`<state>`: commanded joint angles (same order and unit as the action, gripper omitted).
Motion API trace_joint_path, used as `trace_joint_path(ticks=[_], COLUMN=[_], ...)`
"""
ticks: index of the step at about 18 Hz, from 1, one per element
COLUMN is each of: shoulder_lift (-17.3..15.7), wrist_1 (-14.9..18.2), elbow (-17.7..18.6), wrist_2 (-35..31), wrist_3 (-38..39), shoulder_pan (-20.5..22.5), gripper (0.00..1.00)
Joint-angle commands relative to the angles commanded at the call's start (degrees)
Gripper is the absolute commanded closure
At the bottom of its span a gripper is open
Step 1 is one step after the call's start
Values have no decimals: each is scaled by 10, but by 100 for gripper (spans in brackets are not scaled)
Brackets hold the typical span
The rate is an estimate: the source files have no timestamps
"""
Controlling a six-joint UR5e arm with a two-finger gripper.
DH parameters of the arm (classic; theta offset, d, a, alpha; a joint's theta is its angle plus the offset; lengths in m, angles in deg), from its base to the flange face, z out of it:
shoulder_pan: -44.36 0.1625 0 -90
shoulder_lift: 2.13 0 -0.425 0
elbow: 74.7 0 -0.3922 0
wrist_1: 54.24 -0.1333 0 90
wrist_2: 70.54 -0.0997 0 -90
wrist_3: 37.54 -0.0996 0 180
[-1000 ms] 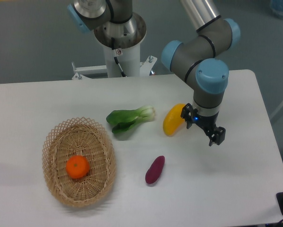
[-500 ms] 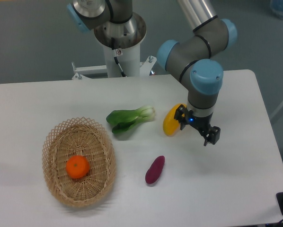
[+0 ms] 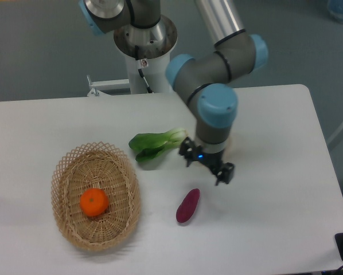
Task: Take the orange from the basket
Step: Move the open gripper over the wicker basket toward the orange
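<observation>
Orange (image 3: 94,202): lies inside the basket (image 3: 66,172), a little toward its near end, resting on the woven floor, stem dimple up. Its top is exposed, which should suit a grasp from above.
Basket: an oval wicker tray on the surface (image 3: 286,229), the landmark here; its shallow wall keeps the fruit from rolling and looks low enough not to block a descent.
End effector (image 3: 207,163): hangs from the arm's wrist well to the right of the basket, above bare surface, pointing down. It holds nothing. The two dark fingers seem apart, but the view is too small to say how wide, so I cannot tell.
Orange relative to end effector: well apart, with the orange to the left and slightly nearer the camera; nothing touches it.
Leafy green (image 3: 158,143): right of the basket, between it and the end effector.
Purple vegetable (image 3: 187,205): right of the basket, just below the end effector.
Step judged: approach not yet complete.
</observation>
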<state>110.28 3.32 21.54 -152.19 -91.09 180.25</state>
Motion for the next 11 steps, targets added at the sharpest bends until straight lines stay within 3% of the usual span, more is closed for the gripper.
trace_joint_path(ticks=[4, 7, 11], shoulder_lift=[15, 15, 25], wrist_1=[1, 1, -1], elbow=[-24, -25, -19], wrist_2=[25, 60, 56], wrist_3=[53, 78, 113], shoulder_pan=[-37, -62, -98], gripper=[0, 0, 0])
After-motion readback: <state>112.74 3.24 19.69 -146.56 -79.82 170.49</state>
